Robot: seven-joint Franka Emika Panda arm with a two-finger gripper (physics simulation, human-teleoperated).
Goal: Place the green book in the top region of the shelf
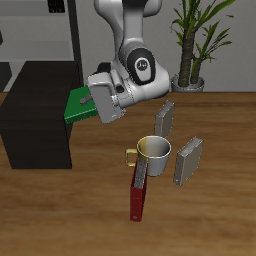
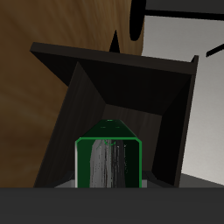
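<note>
green book [image 1: 78, 103] is bright green, clamped in the pincer [image 1: 92, 104], sticking out past the fingers over the shelf's edge; shelf [image 1: 38, 115] is a low near-black box just beyond the pincer, flat top
</note>
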